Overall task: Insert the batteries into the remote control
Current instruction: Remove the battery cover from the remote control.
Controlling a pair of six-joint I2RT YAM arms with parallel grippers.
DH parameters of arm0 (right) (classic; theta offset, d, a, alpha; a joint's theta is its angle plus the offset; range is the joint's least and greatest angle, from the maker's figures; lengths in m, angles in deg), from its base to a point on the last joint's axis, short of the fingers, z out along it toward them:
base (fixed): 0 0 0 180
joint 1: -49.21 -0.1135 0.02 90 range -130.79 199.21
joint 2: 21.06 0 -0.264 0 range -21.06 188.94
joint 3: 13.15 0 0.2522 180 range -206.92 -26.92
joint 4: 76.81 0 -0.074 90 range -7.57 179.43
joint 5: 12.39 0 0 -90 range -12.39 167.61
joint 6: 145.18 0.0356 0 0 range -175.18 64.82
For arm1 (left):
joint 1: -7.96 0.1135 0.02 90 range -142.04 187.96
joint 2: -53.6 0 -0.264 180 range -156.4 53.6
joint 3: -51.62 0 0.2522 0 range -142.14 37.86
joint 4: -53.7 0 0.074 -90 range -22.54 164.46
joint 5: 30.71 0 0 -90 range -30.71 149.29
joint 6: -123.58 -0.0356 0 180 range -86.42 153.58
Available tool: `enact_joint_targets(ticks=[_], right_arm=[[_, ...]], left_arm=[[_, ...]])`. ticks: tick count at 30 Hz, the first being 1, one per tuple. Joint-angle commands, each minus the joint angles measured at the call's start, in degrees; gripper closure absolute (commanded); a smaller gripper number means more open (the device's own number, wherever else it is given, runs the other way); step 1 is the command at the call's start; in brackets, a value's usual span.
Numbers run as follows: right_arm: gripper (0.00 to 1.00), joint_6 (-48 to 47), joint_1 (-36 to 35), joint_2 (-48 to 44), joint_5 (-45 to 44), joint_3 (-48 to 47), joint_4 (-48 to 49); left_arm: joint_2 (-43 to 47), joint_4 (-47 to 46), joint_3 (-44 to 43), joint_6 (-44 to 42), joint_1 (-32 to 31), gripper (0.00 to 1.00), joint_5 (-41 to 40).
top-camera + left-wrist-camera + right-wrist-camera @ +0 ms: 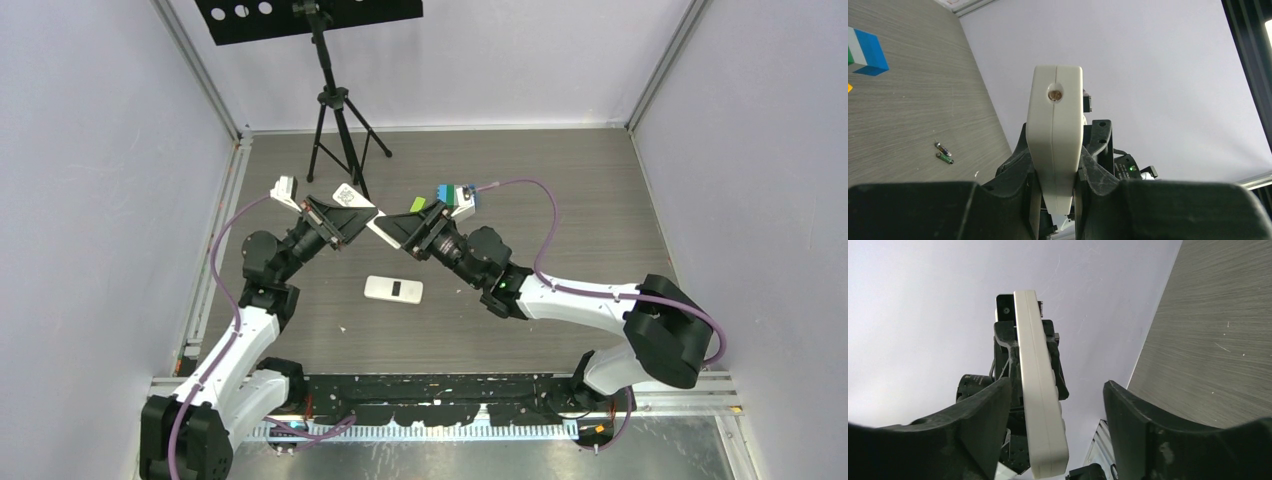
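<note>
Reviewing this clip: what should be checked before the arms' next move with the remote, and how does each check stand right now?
1. Left gripper clamped on the held remote: ok.
2. Right gripper open, straddling the held remote: ok.
3. Right gripper in contact with it: cannot tell; there is a clear gap on one side.
4. Held remote opened for loading: cannot tell, no view shows that face.
5. Batteries loaded: not ok, two lie on the table.
6. Second remote lying apart from both grippers: ok.
</note>
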Motion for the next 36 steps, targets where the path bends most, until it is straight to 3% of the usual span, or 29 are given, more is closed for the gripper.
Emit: enact_joint_targets(ticks=[1,5,8,13,17,21,25,30,33,36], right_arm=[[0.4,1.72,0.07,0.74,-1.02,-4.21,-0.82],[0.64,2.46,0.07,1.41,0.15,-3.82,-0.6],[0.74,2.58,0.23,0.93,0.37,-2.41,-0.23],[0.8,3.69,0.78,0.96,0.81,1.22,5.13],[0.82,4.96,2.08,0.35,1.74,3.94,8.67],[0.78,4.79,3.1,-1.99,0.54,4.52,4.22],[0.56,6.58,4.68,-3.77,-0.84,2.63,-7.77],[0.4,8.54,6.23,-3.17,0.98,1.75,-11.3],[0.41,9.14,6.85,-2.33,2.88,1.5,-9.88],[0.49,9.75,7.29,-1.94,4.48,1.47,-8.73]], left_arm=[[1.64,-5.49,-0.63,0.27,0.01,1.0,0.18],[1.69,-5.59,-0.63,0.73,0.01,1.0,-0.19],[1.91,-5.86,-0.43,2.04,0.01,1.0,-1.29],[2.16,-5.07,-1.35,8.09,0.01,1.0,-7.55],[3.4,-4.05,-2.31,7.79,-0.03,1.0,-11.75],[4.31,-0.4,-2.85,5.69,0.01,1.0,-12.45],[3.54,0.86,-2.26,5.25,0.0,1.0,-11.36],[2.38,-0.35,-0.35,5.53,0.01,1.0,-10.99],[2.1,-0.56,0.12,4.9,0.01,1.0,-11.12],[1.46,-0.46,0.39,3.53,0.01,1.0,-10.91]])
